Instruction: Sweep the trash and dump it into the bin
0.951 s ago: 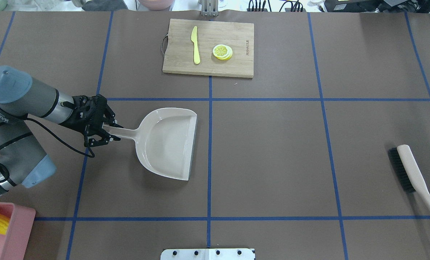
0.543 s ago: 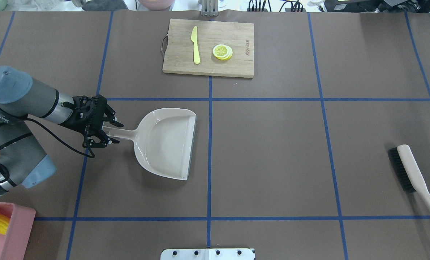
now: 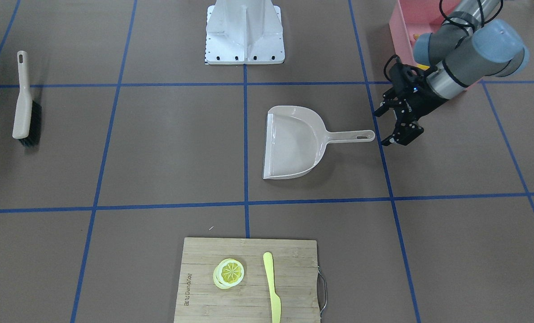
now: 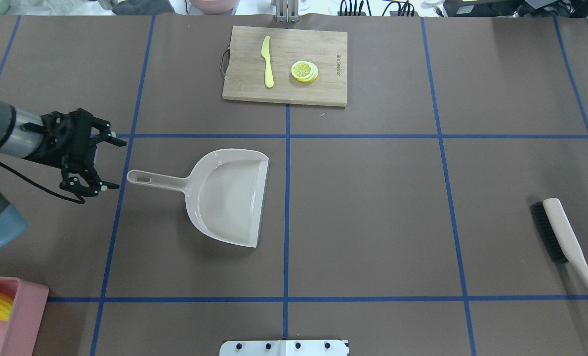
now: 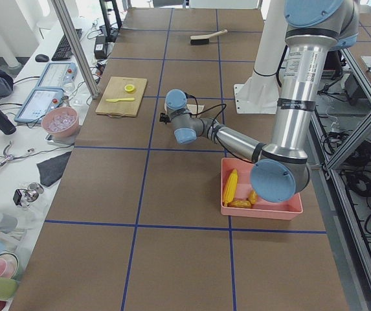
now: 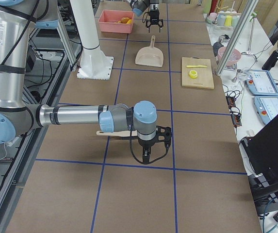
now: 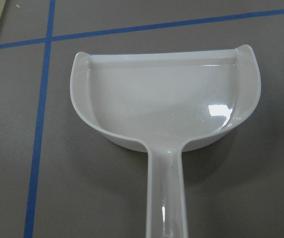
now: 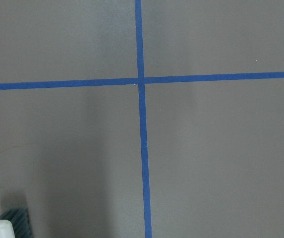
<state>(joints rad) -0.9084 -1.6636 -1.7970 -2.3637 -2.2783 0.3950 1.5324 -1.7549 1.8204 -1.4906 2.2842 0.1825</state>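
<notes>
The pink bin (image 4: 24, 309) stands at the near left corner and also shows in the exterior left view (image 5: 263, 208). In it lie the yellow corn cob (image 5: 230, 186) and two golden-brown pieces (image 5: 242, 203); I cannot tell potato from ginger. The beige dustpan (image 4: 227, 198) lies empty and flat on the table. My left gripper (image 4: 119, 164) is open and empty, just left of the handle's end (image 4: 143, 178), apart from it. My right gripper (image 6: 146, 156) shows only in the exterior right view, near the brush (image 6: 110, 132); it is open.
The brush (image 4: 561, 237) lies at the table's right edge. A wooden cutting board (image 4: 323, 44) at the far middle carries a yellow knife (image 4: 267, 62) and a lemon slice (image 4: 304, 70). The robot's base plate (image 4: 284, 347) is at the near edge.
My left gripper has let go of the dustpan handle, opened wider and drawn back to the left. The dustpan has stayed flat in place.
</notes>
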